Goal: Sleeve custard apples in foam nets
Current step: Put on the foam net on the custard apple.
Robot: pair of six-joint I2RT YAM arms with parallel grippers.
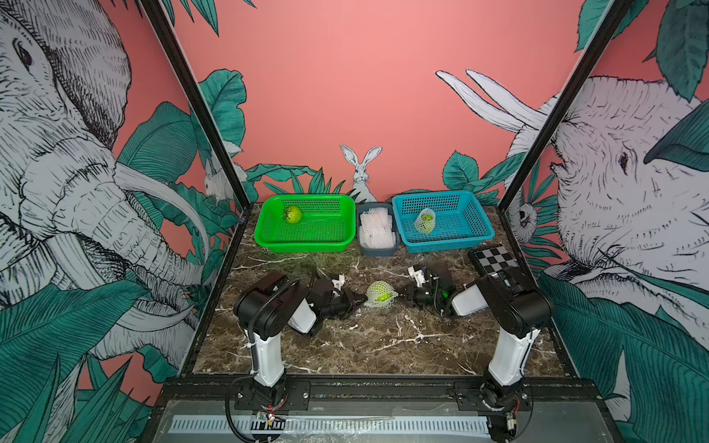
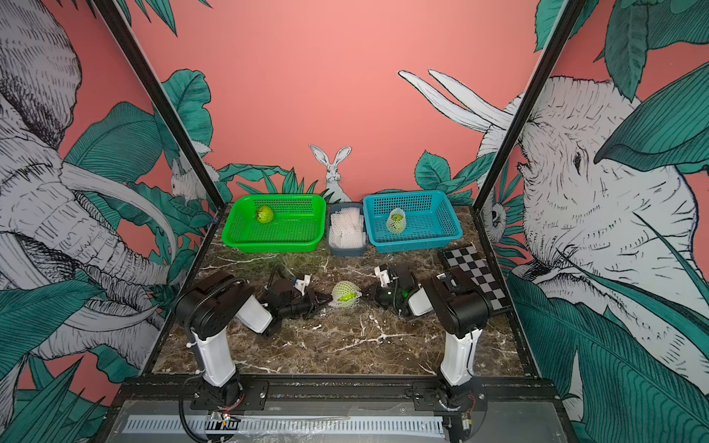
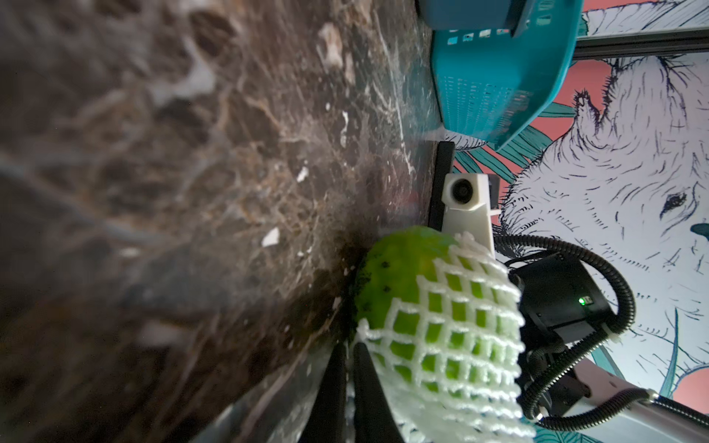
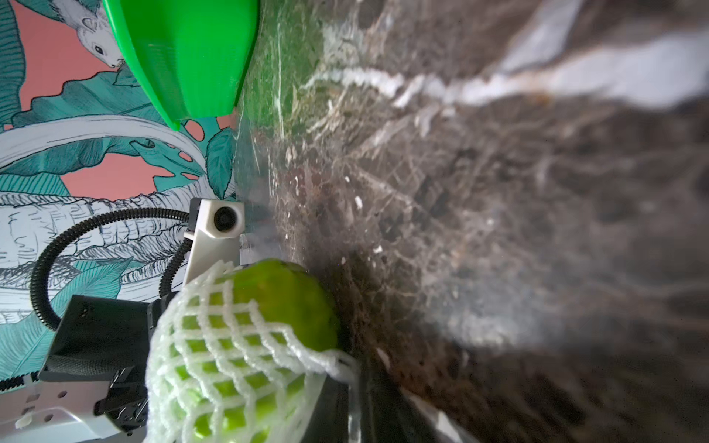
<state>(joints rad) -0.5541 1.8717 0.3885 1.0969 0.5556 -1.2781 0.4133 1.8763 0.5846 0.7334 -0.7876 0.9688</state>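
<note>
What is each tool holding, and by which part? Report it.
Both pinch the foam net stretched over the custard apple: the left tool grips one side of the open rim, the right tool the opposite side of the same rim.

L wrist view: left gripper (image 3: 348, 351) fingers run off the frame edge, as does the foam net (image 3: 452, 345); custard apple (image 3: 399, 268) partly hidden under it. Near tabletop (image 3: 115, 191) is blurred in both wrist views. In a top view the spare nets (image 1: 377, 230) are too small to count, maybe several.
</note>
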